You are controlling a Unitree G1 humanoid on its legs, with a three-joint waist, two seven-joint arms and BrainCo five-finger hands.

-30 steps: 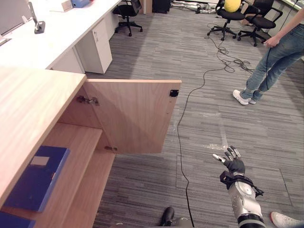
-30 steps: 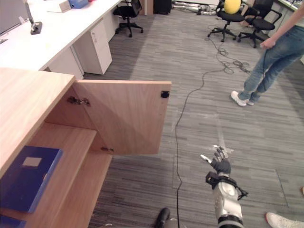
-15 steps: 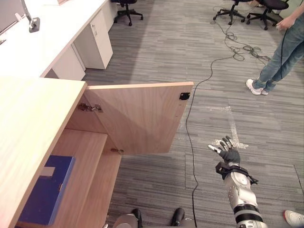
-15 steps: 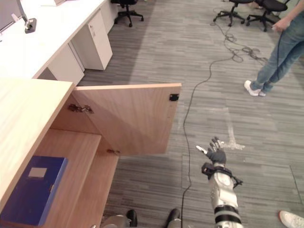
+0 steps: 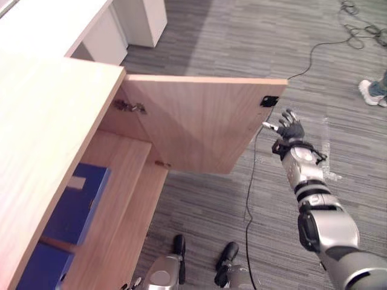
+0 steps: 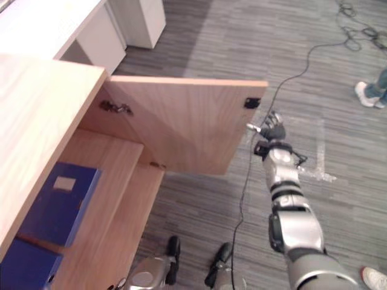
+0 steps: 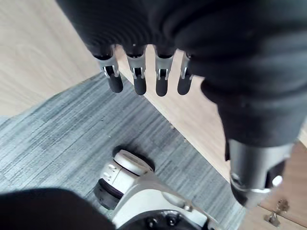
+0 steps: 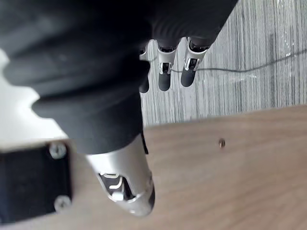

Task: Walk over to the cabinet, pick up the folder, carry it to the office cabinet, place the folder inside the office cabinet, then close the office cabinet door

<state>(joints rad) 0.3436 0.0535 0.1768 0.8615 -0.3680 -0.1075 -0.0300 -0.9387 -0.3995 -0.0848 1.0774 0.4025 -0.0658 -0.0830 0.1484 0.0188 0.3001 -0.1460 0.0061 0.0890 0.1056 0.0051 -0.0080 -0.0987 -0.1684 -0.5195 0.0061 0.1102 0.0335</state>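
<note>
The office cabinet of light wood stands at my left, and its door swings wide open toward the middle of the floor. A blue folder lies flat on the upper shelf inside, and a second blue folder lies beside it. My right hand is open, fingers spread, just beside the door's free edge by the black latch. In the right wrist view its fingers show against the grey carpet. My left hand is open with nothing in it, close to a wooden panel.
A white desk with a drawer unit stands beyond the cabinet. A person's white shoe shows at the far right on the grey carpet. The open door juts out across the floor in front of me.
The camera has tipped down and closer to the cabinet. My right hand has moved over the carpet to the door's free edge.
</note>
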